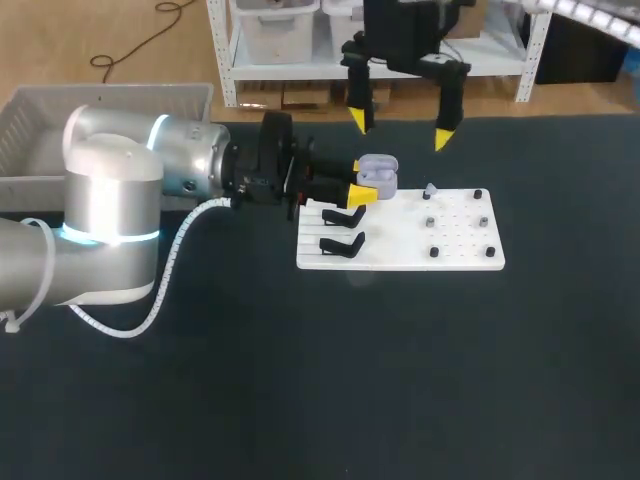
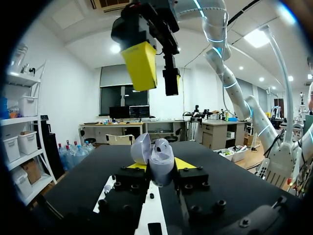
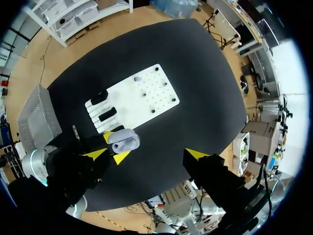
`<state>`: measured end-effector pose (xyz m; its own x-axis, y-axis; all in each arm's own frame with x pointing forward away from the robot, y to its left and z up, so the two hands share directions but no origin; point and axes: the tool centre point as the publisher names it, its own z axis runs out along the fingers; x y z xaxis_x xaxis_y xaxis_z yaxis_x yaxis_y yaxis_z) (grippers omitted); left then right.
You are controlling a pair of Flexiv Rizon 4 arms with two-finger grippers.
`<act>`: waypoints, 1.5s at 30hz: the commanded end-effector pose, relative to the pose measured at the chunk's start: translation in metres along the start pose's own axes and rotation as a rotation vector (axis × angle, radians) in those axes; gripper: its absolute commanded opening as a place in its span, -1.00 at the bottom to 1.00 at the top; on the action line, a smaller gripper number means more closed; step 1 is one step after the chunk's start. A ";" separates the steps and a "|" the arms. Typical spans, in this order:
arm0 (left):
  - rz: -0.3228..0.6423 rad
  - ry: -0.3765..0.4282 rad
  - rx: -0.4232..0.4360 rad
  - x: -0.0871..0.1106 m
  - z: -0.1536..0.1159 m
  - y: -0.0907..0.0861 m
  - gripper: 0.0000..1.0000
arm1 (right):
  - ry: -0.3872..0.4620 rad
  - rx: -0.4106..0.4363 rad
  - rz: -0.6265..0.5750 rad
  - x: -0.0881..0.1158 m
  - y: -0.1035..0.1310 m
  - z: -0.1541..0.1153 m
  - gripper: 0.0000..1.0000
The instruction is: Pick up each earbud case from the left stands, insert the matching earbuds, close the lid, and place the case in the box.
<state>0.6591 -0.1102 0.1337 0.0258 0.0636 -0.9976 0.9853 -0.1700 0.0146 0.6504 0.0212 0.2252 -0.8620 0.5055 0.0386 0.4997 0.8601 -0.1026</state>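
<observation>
My left gripper [image 1: 360, 181] clamps the open case [image 1: 380, 168] mid-frame. My right gripper [image 1: 400, 128], spread and empty above it, should next fetch an earbud [image 1: 430, 190] from the board [image 1: 460, 255].

Left gripper [image 2: 161, 166] clamped earbud case [image 2: 164, 157] between yellow tips, lid [image 2: 141, 148] swung open. Right gripper [image 2: 157, 73] hung above case, fingers apart. White board [image 2: 146, 215] lay beneath, on dark table [image 2: 88, 171].

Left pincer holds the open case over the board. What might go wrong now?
1. The earbud case sits only between the left pincer's tips; pressing on it may twist it loose.
2. The open right pincer hangs above; descending, it may knock the raised lid.
3. The earbud on the white board is small, easily nudged away.
</observation>
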 end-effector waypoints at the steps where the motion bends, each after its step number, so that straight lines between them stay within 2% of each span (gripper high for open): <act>1: 0.001 0.001 -0.004 0.000 0.000 -0.001 -1.00 | 0.010 -0.197 -0.032 -0.013 -0.031 -0.001 1.00; 5: 0.001 0.001 -0.004 0.000 0.000 -0.001 -1.00 | 0.073 -0.297 -0.028 -0.045 -0.049 0.006 1.00; 9: 0.001 0.001 -0.004 0.000 0.000 -0.001 -1.00 | 0.099 -0.350 -0.026 -0.071 -0.060 0.016 1.00; 16: 0.001 0.001 -0.004 0.000 0.000 -0.001 -1.00 | 0.149 -0.381 -0.050 -0.101 -0.055 0.032 1.00; 37: 0.001 0.001 -0.004 0.000 0.000 -0.001 -1.00 | 0.149 -0.381 -0.050 -0.101 -0.055 0.032 1.00; 38: 0.001 0.001 -0.004 0.000 0.000 -0.001 -1.00 | 0.147 -0.399 -0.048 -0.106 -0.054 0.034 1.00; 42: 0.001 0.001 -0.004 0.000 0.000 -0.001 -1.00 | 0.039 -0.398 -0.098 -0.131 -0.051 0.043 1.00; 45: 0.001 0.001 -0.004 0.000 0.000 -0.001 -1.00 | -0.108 -0.329 -0.223 -0.145 -0.045 0.051 1.00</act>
<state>0.6592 -0.1102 0.1337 0.0258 0.0637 -0.9976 0.9854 -0.1697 0.0146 0.7445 -0.1002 0.1836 -0.9239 0.3809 0.0361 0.3751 0.8833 0.2813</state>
